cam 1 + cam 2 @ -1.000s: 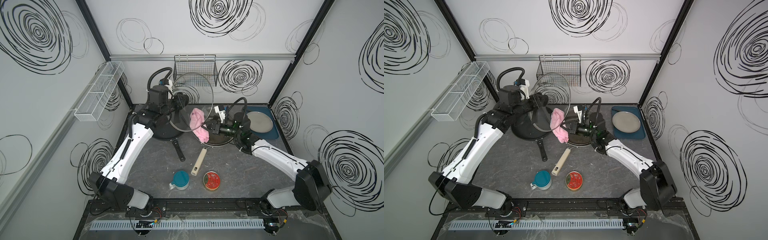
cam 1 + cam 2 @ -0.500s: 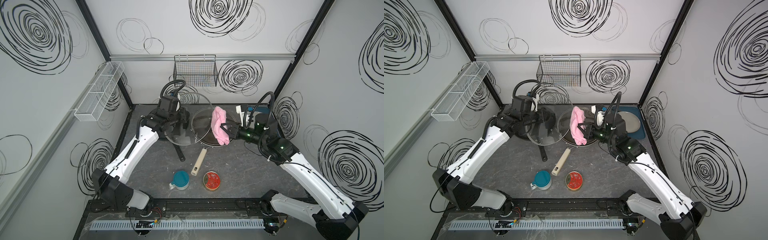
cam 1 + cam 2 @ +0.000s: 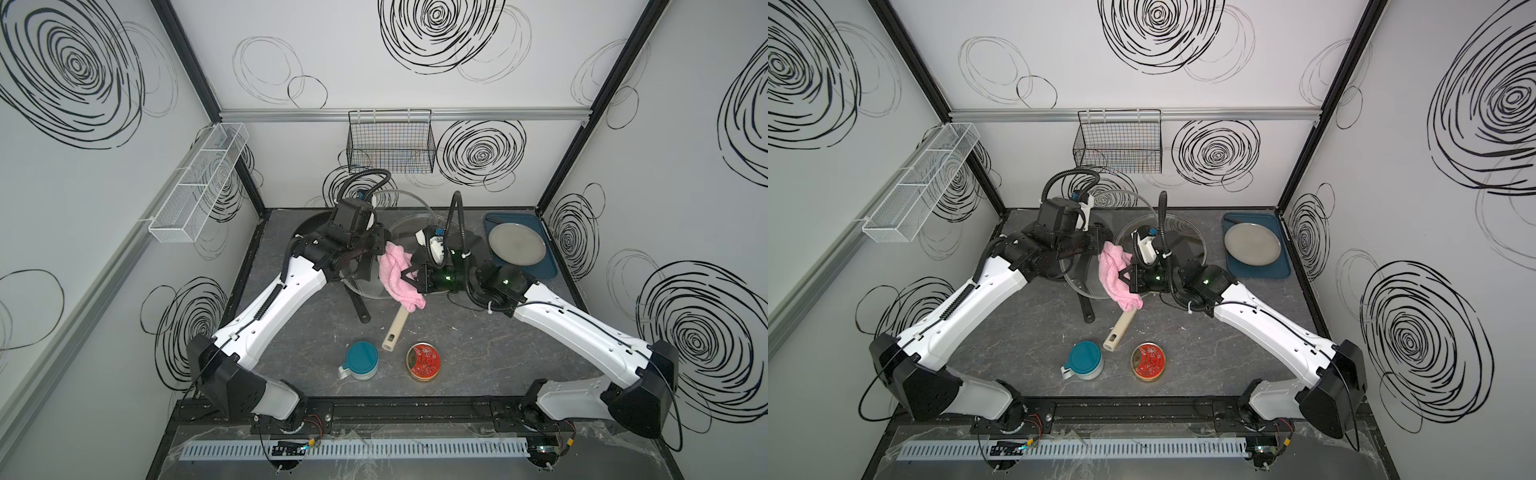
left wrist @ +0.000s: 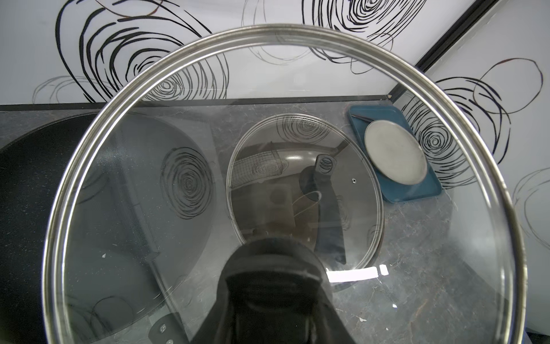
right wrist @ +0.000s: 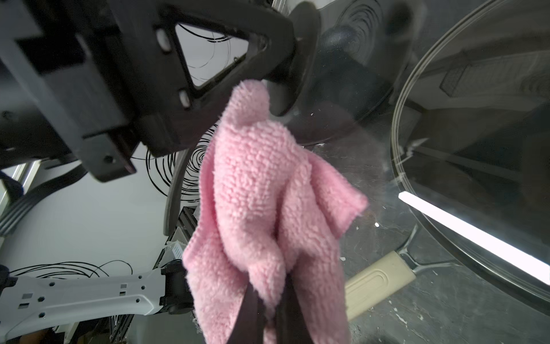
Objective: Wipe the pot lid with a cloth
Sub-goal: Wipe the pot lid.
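The glass lid (image 4: 190, 238) is held tilted above the table, its knob clamped in the left gripper (image 4: 268, 300). The pink cloth (image 3: 395, 278) is pinched in the right gripper (image 3: 411, 277) and touches the lid beside the knob. Below them, a second lid (image 5: 476, 134) is set on a pan with a beige handle (image 3: 397, 328). A black pan (image 4: 23, 208) and a tray (image 3: 544, 266) are set to either side. The cloth is seen in the right wrist view but not in the left one.

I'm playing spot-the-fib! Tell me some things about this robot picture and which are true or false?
The right arm's jaws pinch the fluffy pink terry cloth. True.
The big round glass pot lid with a steel rim lies flat on the table. False: the left arm's jaws hold it up by its black knob.
The round grey metal plate sits on the dark blue tray. True.
The teal-lidded cup is inside a wire basket. False: it stands on the grey table.
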You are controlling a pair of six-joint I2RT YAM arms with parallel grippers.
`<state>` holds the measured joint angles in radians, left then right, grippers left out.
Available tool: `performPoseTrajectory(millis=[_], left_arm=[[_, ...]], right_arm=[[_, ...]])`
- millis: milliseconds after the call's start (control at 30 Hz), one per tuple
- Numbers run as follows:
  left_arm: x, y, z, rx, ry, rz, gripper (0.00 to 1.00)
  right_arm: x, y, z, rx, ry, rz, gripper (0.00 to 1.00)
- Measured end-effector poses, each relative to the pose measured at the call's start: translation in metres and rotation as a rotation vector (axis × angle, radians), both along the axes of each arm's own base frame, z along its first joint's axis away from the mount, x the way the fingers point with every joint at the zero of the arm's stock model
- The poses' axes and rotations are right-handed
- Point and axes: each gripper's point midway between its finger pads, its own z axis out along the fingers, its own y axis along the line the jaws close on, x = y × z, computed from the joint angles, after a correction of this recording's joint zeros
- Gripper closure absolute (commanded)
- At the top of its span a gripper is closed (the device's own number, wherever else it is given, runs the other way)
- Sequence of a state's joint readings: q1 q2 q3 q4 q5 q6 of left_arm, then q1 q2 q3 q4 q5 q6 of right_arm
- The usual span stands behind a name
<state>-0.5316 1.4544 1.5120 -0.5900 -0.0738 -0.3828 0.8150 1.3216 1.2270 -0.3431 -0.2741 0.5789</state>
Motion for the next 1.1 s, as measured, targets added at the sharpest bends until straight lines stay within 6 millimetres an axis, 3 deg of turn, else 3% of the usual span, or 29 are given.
performPoseTrajectory(millis=[267,567,767,1100], left_arm=[[-0.001,-0.001,0.0,0.01,-0.003,-0.008,1.0],[-0.015,-0.002,-0.009,0.039,0.034,-0.038,1.0],[-0.022,-0.009,-0.007,0.034,0.034,-0.077,1.0],[-0.035,-0.019,-0.012,0.069,0.052,-0.148,1.0]], right_arm=[[0.026,-0.03,0.006,-0.001,-0.005,-0.1,1.0],[0.052,-0.054,0.041,0.035,-0.07,-0.165,1.0],[0.069,-0.05,0.062,0.059,-0.108,-0.154,1.0],[0.104,-0.025,0.048,0.054,-0.065,-0.099,1.0]])
